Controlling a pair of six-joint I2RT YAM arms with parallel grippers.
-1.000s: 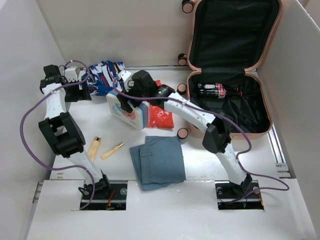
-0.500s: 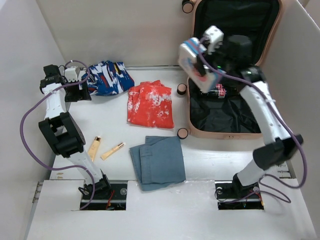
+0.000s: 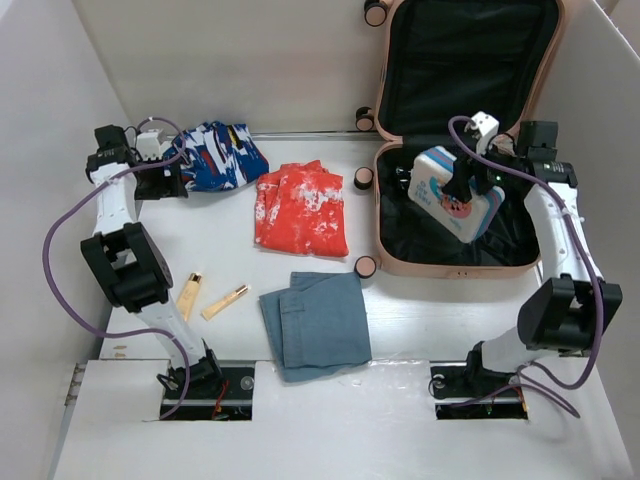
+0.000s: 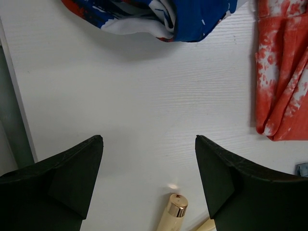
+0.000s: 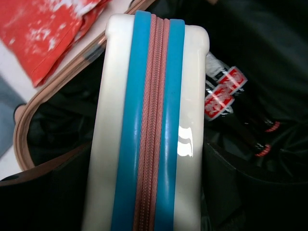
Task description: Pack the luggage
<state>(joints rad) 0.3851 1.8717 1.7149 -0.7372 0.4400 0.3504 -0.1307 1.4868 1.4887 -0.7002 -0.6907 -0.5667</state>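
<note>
The right end effector [image 3: 466, 178] grasps the blue-striped zip case [image 3: 448, 200] over the open luggage [image 3: 452, 270] at the far right of the counter [image 3: 420, 320], the left end effector [image 4: 149, 140] stands released, and an early or tilted drop could strike the bottles [image 5: 220, 98] already inside.

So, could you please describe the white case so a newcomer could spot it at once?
Find the open peach-pink luggage on the right. Over its lower half, the right gripper holds a white case; only it has blue bands and a pink zipper.
</note>
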